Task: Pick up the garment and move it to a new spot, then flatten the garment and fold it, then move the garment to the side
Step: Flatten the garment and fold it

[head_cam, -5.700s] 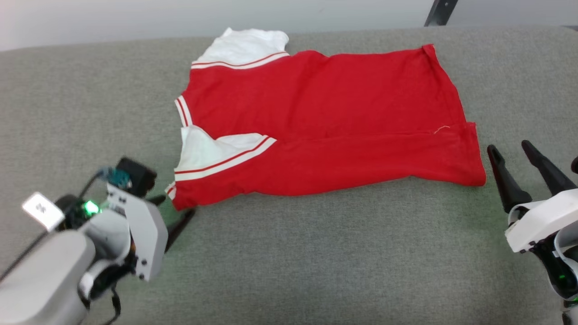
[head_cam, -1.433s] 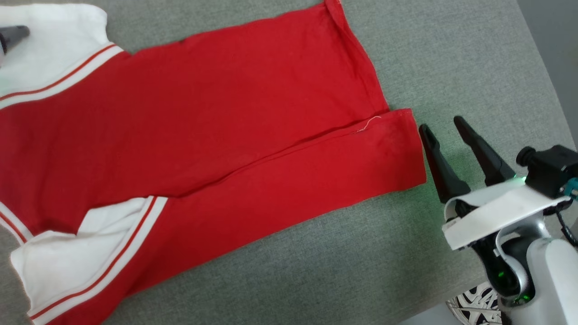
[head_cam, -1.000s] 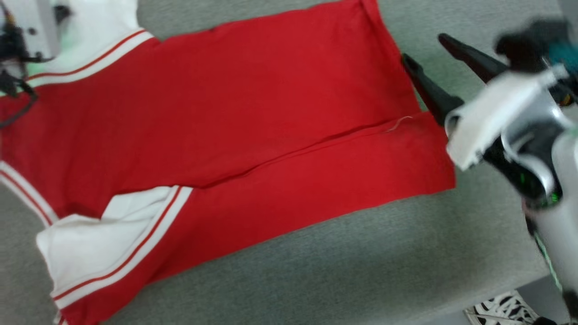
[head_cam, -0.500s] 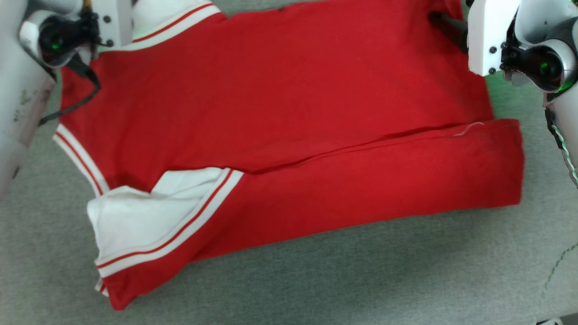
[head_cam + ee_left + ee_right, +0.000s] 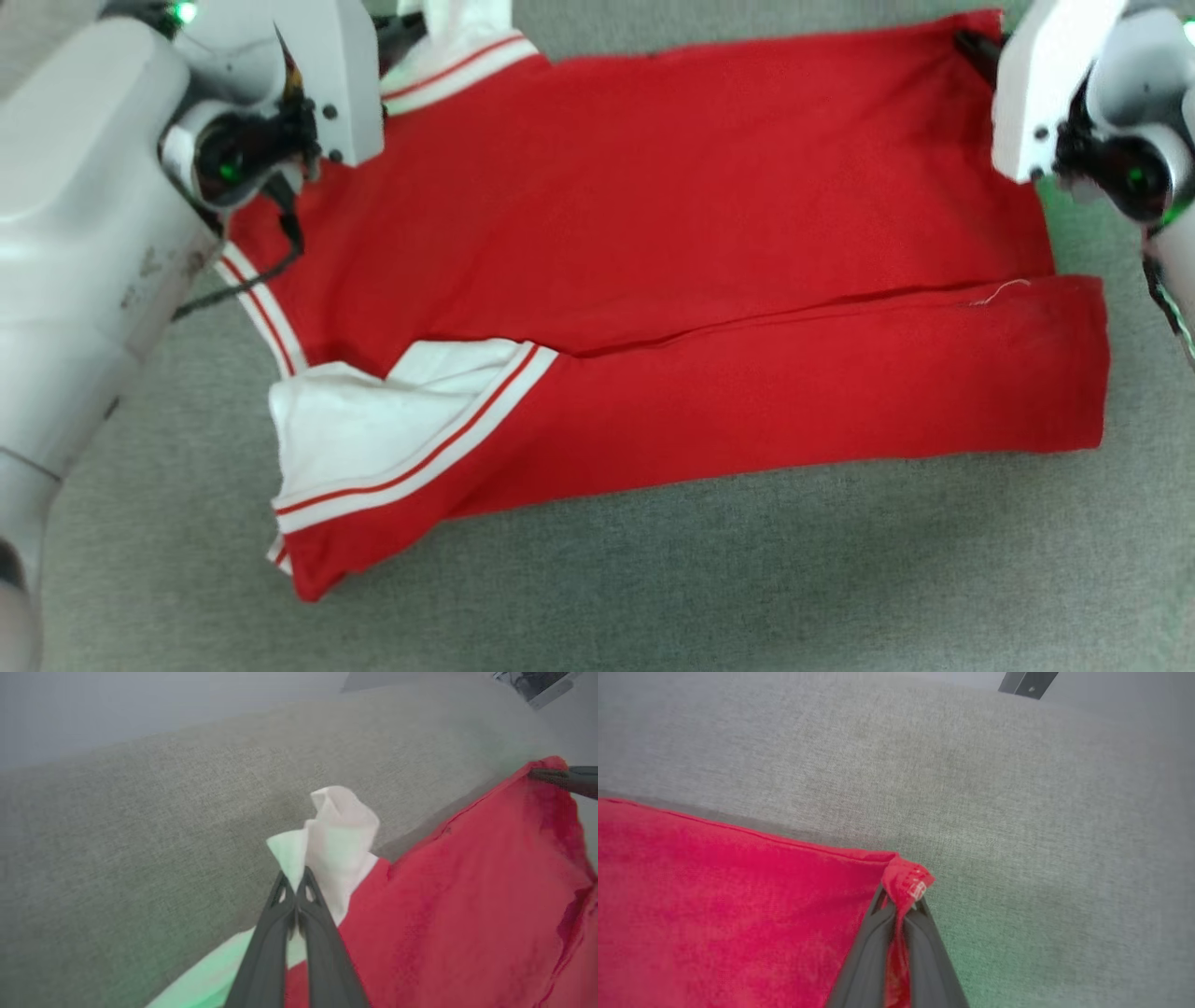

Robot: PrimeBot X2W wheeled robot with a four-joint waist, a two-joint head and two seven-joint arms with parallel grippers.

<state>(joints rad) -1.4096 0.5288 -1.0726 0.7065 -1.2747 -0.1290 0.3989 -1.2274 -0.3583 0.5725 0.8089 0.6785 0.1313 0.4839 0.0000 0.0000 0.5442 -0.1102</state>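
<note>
Two grips are confirmed: my left gripper is clenched on the far white sleeve, and my right gripper is clenched on the far hem corner of the garment. The garment lies spread across the grey fabric surface, collar end to my left. Its near long edge is already turned over onto the body, with the near sleeve lying on top. In my judgement the step in hand is folding the far edge toward me. To do it well, I should raise both corners together and level. The cloth should be lightly taut between the arms, not stretched, and the edge laid parallel to the near fold so no sag or skew forms. The head view gives the whole layout but shows my fingers only partly behind the wrist housings. The wrist views show each pinch plainly, the sleeve bunched above the left tips. The left wrist view also catches my right fingers at the far red corner.
</note>
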